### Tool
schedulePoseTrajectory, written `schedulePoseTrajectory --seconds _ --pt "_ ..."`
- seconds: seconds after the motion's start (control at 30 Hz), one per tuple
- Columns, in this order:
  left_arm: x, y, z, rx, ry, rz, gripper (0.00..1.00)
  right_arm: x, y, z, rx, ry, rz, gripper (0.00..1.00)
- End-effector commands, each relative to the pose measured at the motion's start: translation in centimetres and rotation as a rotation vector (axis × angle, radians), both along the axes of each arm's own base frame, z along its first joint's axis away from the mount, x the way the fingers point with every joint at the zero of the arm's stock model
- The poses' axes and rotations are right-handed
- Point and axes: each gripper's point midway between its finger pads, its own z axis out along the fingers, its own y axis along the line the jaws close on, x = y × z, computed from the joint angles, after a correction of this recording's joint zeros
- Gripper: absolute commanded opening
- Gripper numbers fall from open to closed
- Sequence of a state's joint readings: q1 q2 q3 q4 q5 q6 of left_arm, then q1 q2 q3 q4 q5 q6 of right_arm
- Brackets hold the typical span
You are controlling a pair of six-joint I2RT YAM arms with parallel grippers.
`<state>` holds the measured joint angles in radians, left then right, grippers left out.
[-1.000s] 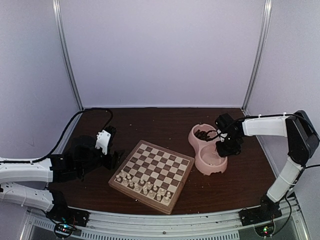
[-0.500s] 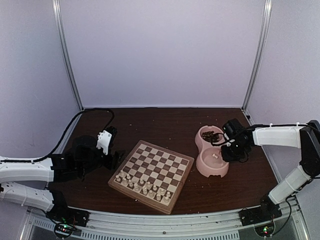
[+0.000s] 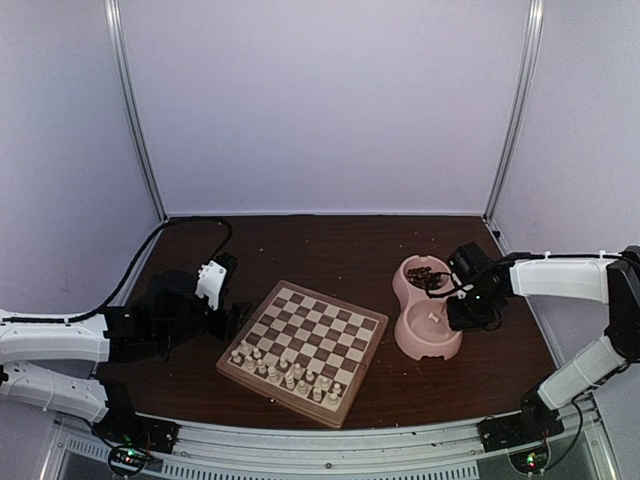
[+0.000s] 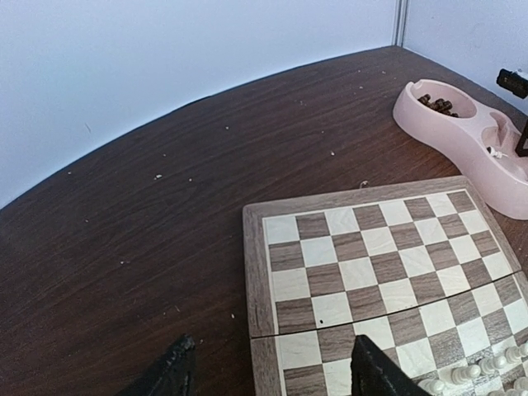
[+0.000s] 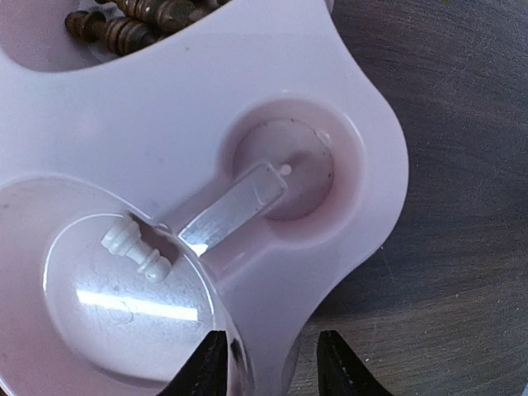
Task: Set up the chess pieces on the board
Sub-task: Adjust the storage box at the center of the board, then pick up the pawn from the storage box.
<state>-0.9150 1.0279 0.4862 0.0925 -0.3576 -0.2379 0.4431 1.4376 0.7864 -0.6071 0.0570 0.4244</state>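
Note:
The board (image 3: 322,322) lies at the table's middle, with cream chess pieces (image 3: 285,372) standing in its two near rows; they also show at the left wrist view's lower corner (image 4: 474,371). One more cream piece (image 5: 136,250) lies on its side in the near compartment of the pink bowl (image 5: 247,107). My right gripper (image 5: 268,363) is open and straddles that bowl's rim, one finger inside and one outside. My left gripper (image 4: 276,375) hangs open and empty over the board's left edge (image 4: 257,280).
Dark brown pieces (image 5: 124,29) fill the bowl's far compartment. The pink bowl (image 3: 415,350) stands right of the board, near the right wall. A black cable (image 3: 150,250) trails along the left side of the dark wooden table.
The right gripper has moved right and nearer, and the pink bowl has slid that way with it. Its jaws have since widened on the rim. The left arm has barely shifted.

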Motion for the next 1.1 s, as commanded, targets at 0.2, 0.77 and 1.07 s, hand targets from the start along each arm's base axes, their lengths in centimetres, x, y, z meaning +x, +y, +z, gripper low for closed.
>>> schedulePoseTrajectory --seconds 0.2,0.77,1.07 --pt "0.5 -0.6 2.0 -0.053 -0.023 0.000 0.65 0.0 0.1 5.1 -0.141 -0.100 0.104 0.41" --pt "0.2 -0.7 2.0 -0.059 -0.014 -0.016 0.65 3.0 5.6 2.0 -0.118 -0.068 0.251 0.32" --pt "0.1 -1.0 1.8 -0.061 -0.003 -0.029 0.65 3.7 5.5 -0.7 -0.091 -0.015 0.245 0.31"
